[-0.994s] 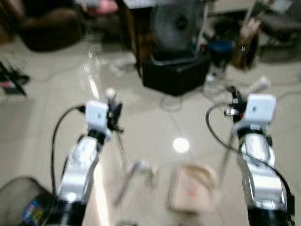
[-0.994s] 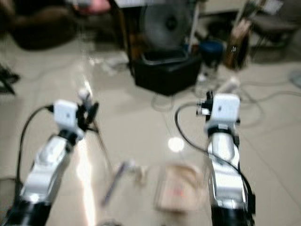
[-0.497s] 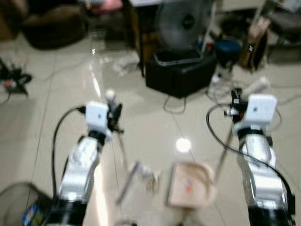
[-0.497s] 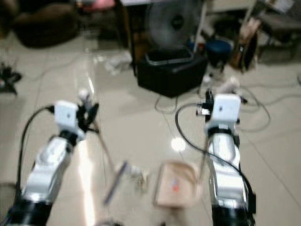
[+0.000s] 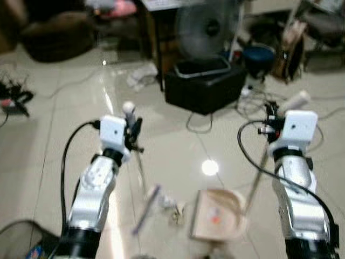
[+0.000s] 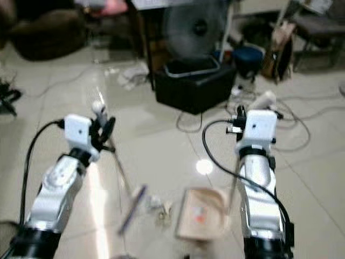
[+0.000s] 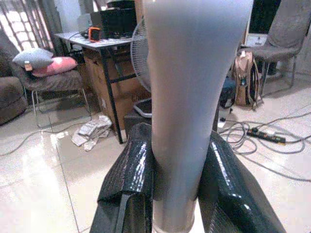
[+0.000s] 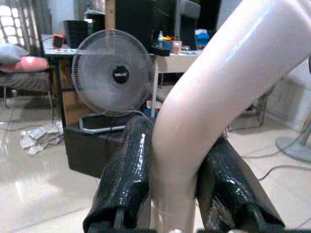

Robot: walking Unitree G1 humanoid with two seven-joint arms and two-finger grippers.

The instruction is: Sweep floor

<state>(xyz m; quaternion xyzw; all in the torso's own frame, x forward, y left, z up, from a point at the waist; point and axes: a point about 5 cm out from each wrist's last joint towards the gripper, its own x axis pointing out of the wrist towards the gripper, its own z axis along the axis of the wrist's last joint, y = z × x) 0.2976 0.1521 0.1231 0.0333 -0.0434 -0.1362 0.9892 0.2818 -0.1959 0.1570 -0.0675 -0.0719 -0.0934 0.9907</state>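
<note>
On floor near you: left gripper (image 5: 132, 131) clamps broom (image 5: 144, 208), right gripper (image 5: 268, 125) clamps dustpan (image 5: 218, 216). Keep pan flat, sweep scraps (image 5: 173, 209) rightwards w/ short strokes.

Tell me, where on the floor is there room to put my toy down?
Bare tile lies left of the left gripper, toward the cables. More lies between the black box and the dustpan. It's crowded by the scraps and broom, and among the cords.
</note>
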